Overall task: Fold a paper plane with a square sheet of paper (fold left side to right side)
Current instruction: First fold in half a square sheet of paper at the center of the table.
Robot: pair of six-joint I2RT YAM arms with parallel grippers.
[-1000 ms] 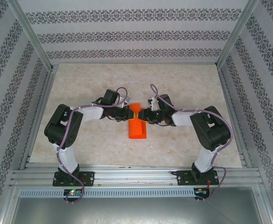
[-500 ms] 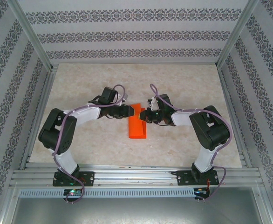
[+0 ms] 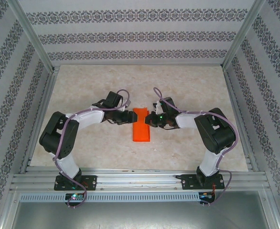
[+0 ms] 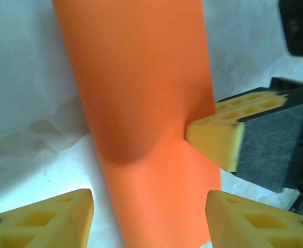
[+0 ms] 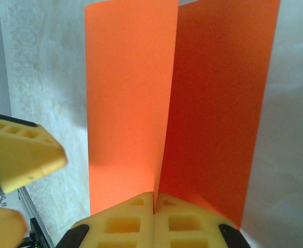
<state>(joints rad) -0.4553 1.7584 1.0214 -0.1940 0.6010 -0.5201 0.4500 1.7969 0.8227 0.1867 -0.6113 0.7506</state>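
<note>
The square sheet of paper (image 3: 141, 126) is bright orange and lies folded into a narrow strip at the table's middle. My right gripper (image 3: 150, 118) is shut on its right edge; in the right wrist view the pads (image 5: 141, 217) pinch only the upper layer of the paper (image 5: 213, 108), which stands slightly apart. My left gripper (image 3: 130, 117) is open at the strip's left side. In the left wrist view its fingertips (image 4: 63, 217) straddle the paper (image 4: 141, 77) without touching it, and the right gripper's finger (image 4: 216, 137) meets the paper's edge. The paper plane is not finished yet.
The beige tabletop (image 3: 82, 86) has free room on all sides of the paper. Aluminium frame rails (image 3: 140, 179) run along the near edge, and patterned walls (image 3: 140, 36) close in the back and sides.
My left gripper has opened, let go of the paper and drawn a little to the left. My right gripper has shut on the paper's right edge. The strip now lies flatter.
</note>
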